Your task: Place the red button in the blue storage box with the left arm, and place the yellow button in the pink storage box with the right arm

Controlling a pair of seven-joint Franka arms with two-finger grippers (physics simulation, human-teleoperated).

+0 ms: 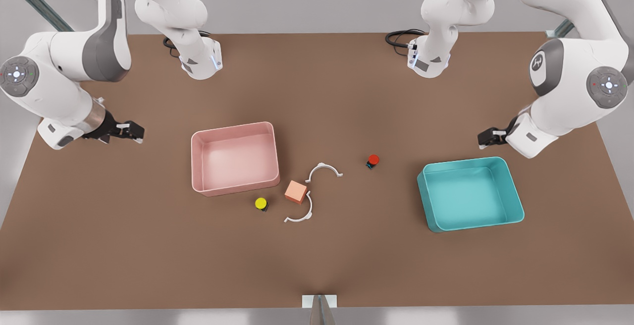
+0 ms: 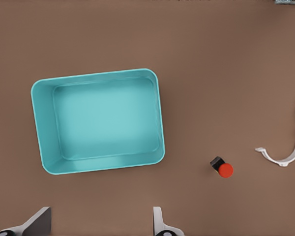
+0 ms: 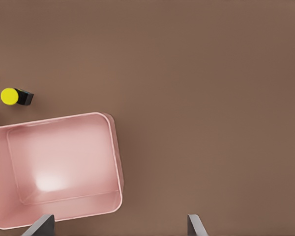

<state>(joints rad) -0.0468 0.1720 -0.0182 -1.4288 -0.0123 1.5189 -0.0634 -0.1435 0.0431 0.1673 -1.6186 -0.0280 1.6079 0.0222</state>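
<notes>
With both claws open and empty, the left claw by the blue box should settle squarely over the red button, while the right claw does likewise for the yellow button near the pink box

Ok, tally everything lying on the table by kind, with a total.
Buttons: 2, red button and yellow button
Storage boxes: 2, pink storage box and blue storage box
White curved clips: 2, and
Orange cube: 1
Total: 7

Orange cube — white clips beside
</notes>
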